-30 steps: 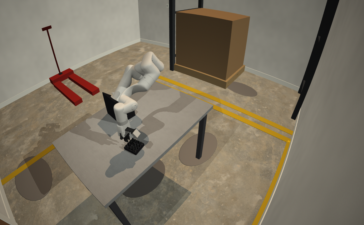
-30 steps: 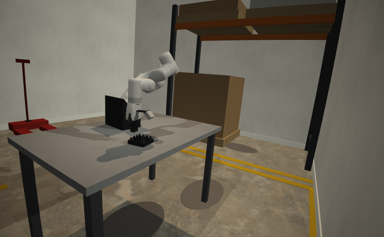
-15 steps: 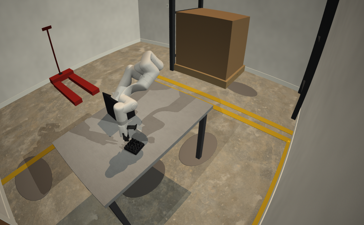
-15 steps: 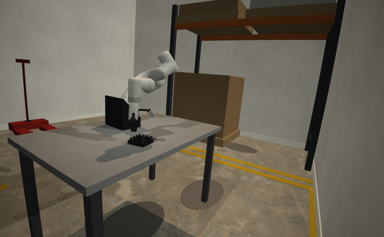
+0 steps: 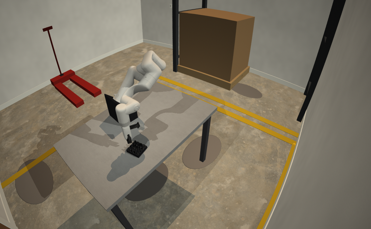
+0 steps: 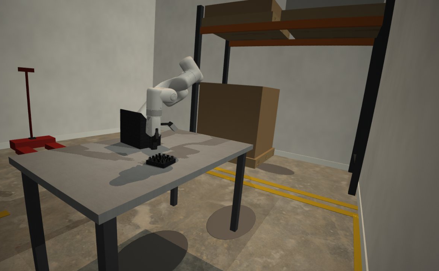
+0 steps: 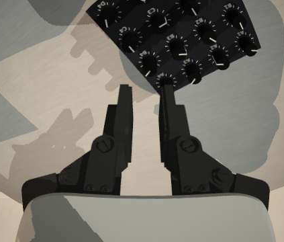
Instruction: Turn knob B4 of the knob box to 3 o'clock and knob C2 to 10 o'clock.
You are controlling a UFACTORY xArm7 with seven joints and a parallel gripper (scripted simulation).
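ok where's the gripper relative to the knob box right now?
The gripper hangs above the table, off the knob box beside one corner, holding nothing; in the exterior view it is between the box and the black stand.

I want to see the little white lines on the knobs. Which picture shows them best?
The wrist view: the knob box fills its top, most white lines plain. In the top view and exterior view it is a small black block, lines unreadable.
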